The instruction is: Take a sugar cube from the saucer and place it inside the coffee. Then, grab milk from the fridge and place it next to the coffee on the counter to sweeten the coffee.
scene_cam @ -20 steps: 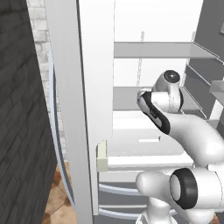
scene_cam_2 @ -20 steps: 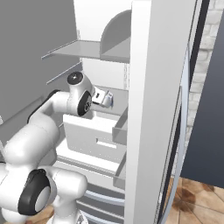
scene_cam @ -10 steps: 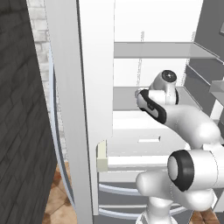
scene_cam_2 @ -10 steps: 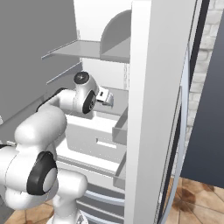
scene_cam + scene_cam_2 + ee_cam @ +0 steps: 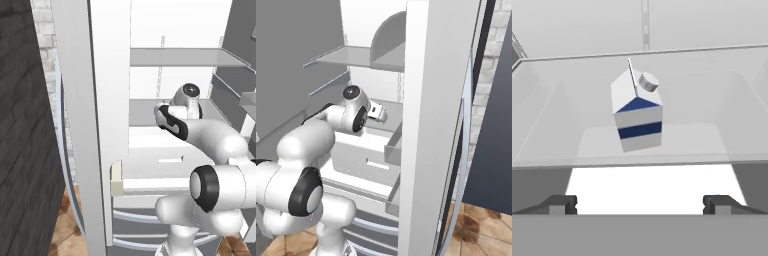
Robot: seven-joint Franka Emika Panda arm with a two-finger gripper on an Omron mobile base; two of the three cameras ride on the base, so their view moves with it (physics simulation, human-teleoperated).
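Reaching deeper since a second ago, the arm puts its fingers (image 5: 639, 202) spread wide, holding nothing, before the milk (image 5: 637, 112) (gabled top, grey cap), which stands on a fridge (image 5: 165, 75) shelf.

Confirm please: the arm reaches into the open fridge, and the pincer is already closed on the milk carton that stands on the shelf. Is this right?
Not quite. In the hand view the pincer is open, and the milk carton stands ahead of its fingertips, untouched. The rest is right: the arm reaches into the open fridge, and the carton stands on the shelf.
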